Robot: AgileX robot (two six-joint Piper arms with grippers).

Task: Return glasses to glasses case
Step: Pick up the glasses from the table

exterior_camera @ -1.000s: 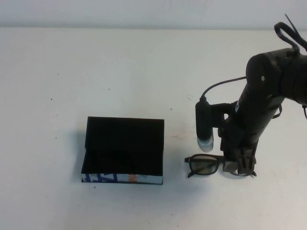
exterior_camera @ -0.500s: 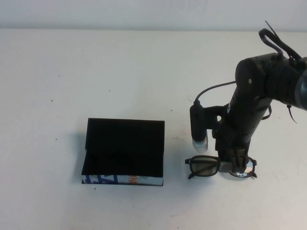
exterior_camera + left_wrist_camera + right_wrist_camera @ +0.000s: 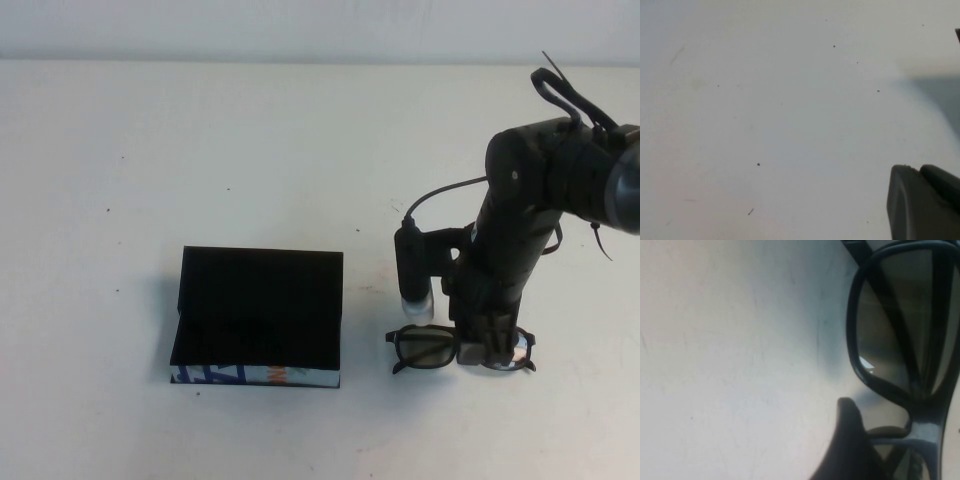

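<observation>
Glasses [image 3: 440, 347]: on the surface at 5 o'clock, lenses facing up, right of the glasses case [image 3: 258, 315], apart from it. Right tool [image 3: 487, 350]: now lowered over the bridge and right lens, fingers spread wide after opening further in the last second; a fingertip [image 3: 850, 440] sits beside the frame, nothing pinched. Judged ready to close. Case: lid open at 7 o'clock. Left tool [image 3: 922, 202]: parked; closed.

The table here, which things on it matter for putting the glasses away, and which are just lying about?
For the job:
- glasses, on the table beside the case
- glasses case, lid open
- right gripper, open, down over the glasses

Lying about:
- nothing else on the table; left gripper parked, off the job
</observation>
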